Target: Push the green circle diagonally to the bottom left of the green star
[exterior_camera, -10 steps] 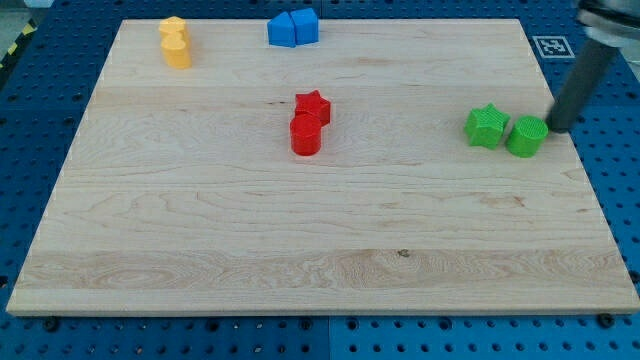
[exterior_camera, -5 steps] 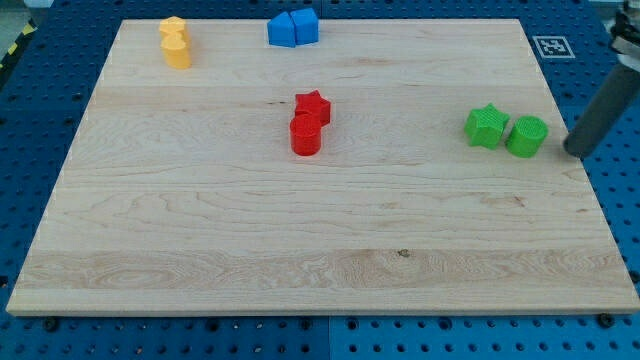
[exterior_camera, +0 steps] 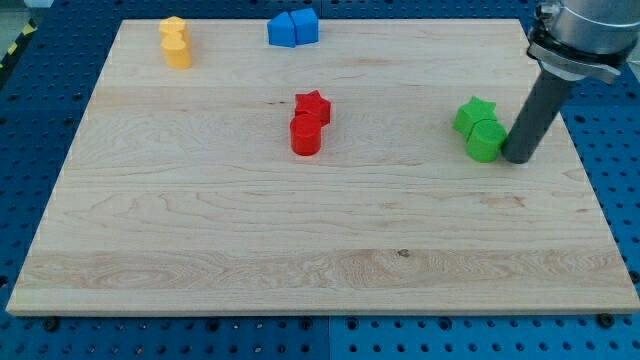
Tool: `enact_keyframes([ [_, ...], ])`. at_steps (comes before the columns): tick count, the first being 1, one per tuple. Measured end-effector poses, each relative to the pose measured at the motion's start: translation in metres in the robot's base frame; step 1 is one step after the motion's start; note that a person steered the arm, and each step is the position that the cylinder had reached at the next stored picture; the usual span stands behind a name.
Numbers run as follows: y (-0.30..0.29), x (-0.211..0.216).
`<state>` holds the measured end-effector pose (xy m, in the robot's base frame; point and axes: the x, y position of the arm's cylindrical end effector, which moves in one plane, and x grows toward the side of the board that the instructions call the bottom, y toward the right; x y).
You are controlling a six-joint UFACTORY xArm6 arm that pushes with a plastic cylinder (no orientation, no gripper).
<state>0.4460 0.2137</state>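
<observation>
1. Nearest the view's bottom, the wooden table (exterior_camera: 300, 270) is bare pale board, sitting on a blue perforated base (exterior_camera: 620, 180).
2. Further up on the view's right, my tip (exterior_camera: 517, 158) rests on the table, touching the right side of the green circle (exterior_camera: 486, 140). The rod (exterior_camera: 534, 110) rises up and to the right from there into the arm's grey collar. There is no hand on this arm, only the plain rod, so nothing is apart or clamped.
3. The green circle sits directly below and touching the green star (exterior_camera: 473, 114), a little to its right.
4. Near the middle of the table, a red cylinder (exterior_camera: 305, 135) touches a red star (exterior_camera: 313, 105) just above it.
5. Towards the view's top left, two yellow blocks (exterior_camera: 175, 42) stand pressed together, one above the other; their shapes are hard to make out.
6. At the top edge, two blue blocks (exterior_camera: 293, 27) sit side by side, touching.
7. A printed marker tag (exterior_camera: 549, 45) lies on the base beyond the table's top right corner.
</observation>
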Motion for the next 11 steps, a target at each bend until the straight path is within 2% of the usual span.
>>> enact_keyframes([
  [2, -0.006, -0.007],
  [3, 0.015, -0.007],
  [5, 0.013, -0.029],
  [7, -0.038, -0.009],
  [9, -0.09, -0.013],
  [10, -0.086, -0.028],
  [11, -0.087, -0.064],
])
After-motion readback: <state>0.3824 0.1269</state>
